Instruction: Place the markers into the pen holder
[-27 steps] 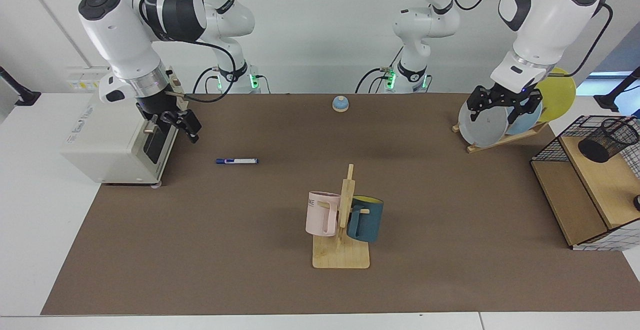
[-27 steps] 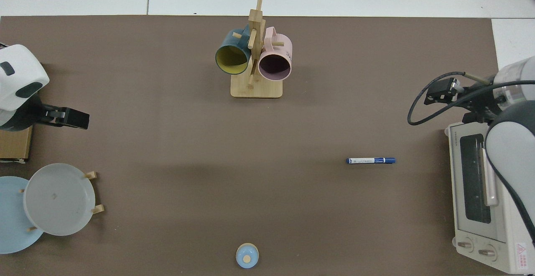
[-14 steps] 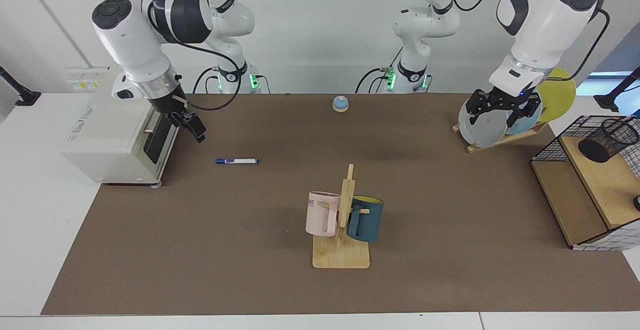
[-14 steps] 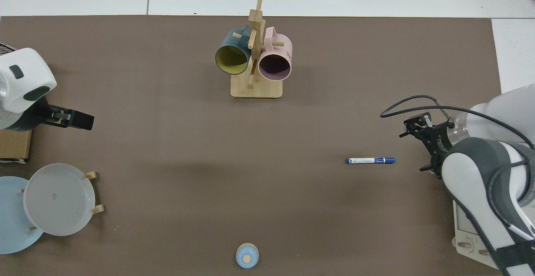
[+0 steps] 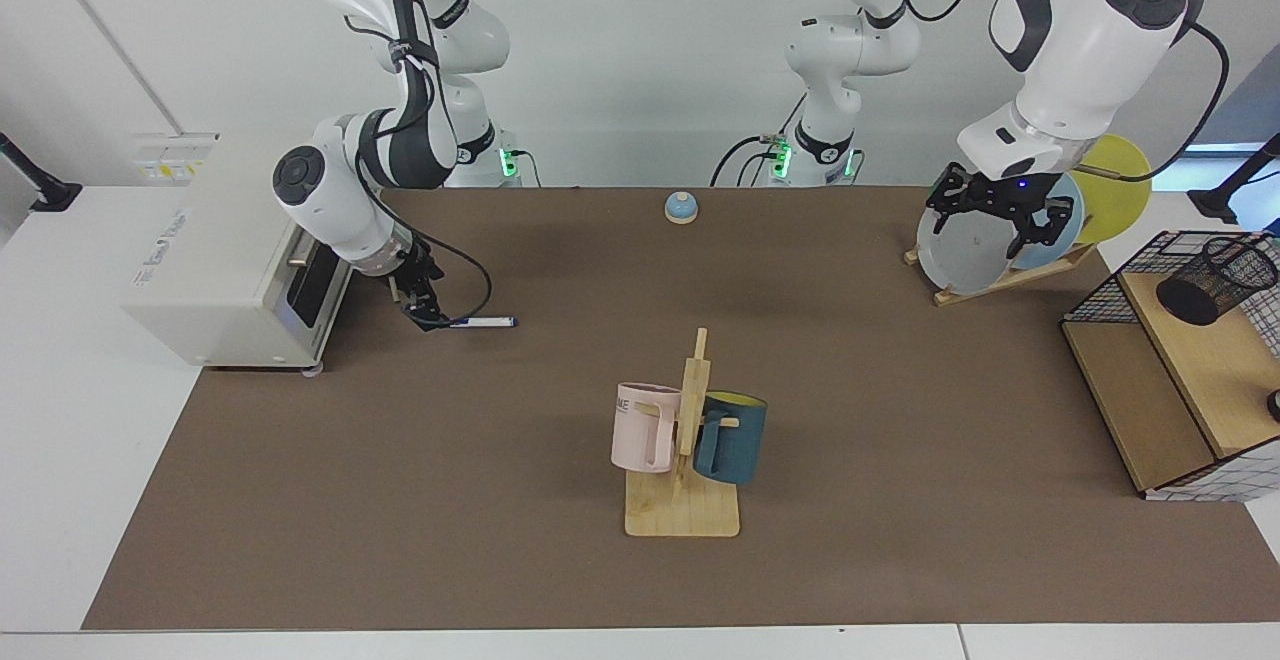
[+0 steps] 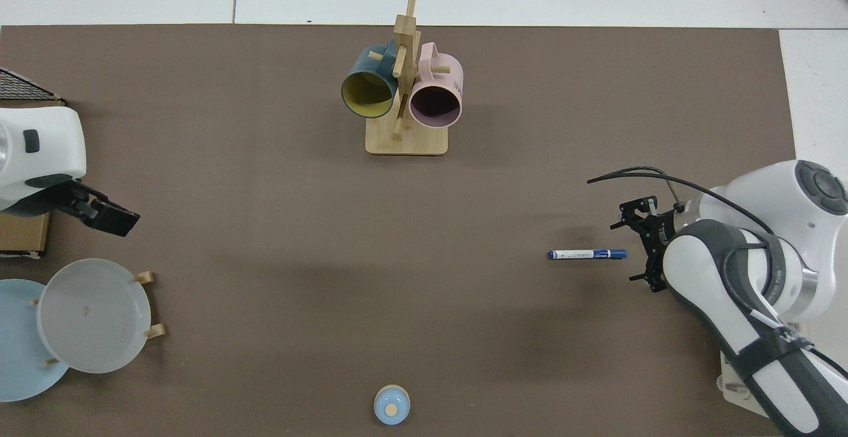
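R claw [image 5: 428,318] has dropped from beside the oven [image 5: 235,275] to the marker's [image 5: 480,321] capped end on the worktop [image 5: 900,420], can't tell its fingers, L claw [image 5: 1000,215] apart by plates [image 5: 965,250], holder [image 5: 1215,280] far off, so pickup's next.

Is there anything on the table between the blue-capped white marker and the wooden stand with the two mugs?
No. In the top view, only bare brown mat lies between the blue-capped white marker and the wooden mug stand.

My right gripper [image 5: 428,318] sits at the marker's [image 5: 482,321] cap end, beside the toaster oven [image 5: 215,270]; pen holder [image 5: 1214,278] on the far rack [image 5: 1170,380]
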Tool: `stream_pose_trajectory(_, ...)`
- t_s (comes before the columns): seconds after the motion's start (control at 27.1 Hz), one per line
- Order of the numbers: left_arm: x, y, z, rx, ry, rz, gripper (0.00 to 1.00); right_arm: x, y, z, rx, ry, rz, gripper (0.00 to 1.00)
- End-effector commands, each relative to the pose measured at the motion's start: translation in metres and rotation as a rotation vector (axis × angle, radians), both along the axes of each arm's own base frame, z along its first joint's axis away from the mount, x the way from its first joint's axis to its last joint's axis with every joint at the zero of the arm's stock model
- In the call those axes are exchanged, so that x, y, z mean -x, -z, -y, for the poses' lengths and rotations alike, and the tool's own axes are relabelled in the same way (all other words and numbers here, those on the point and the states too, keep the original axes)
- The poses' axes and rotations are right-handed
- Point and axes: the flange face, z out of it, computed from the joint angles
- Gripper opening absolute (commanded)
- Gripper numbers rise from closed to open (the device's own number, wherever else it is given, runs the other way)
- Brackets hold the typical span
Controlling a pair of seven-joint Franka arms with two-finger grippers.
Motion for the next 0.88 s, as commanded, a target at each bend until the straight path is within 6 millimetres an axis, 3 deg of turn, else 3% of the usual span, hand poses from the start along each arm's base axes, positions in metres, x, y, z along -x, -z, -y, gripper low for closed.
stream_pose_trajectory(0.0,0.011,-0.001,-0.007,-0.004,0.106,-0.009,1.00,0.012,0.013,0.006,-0.014,0.053,-0.009,1.00)
stream_pose_trajectory(0.52,0.010,-0.002,0.008,0.006,0.324,-0.006,1.00,0.018,0.053,0.017,-0.024,0.027,-0.044,1.00)
stream_pose_trajectory(0.85,0.009,-0.001,0.016,0.009,0.407,-0.003,1.00,0.017,0.057,0.015,-0.031,0.017,-0.043,0.99)
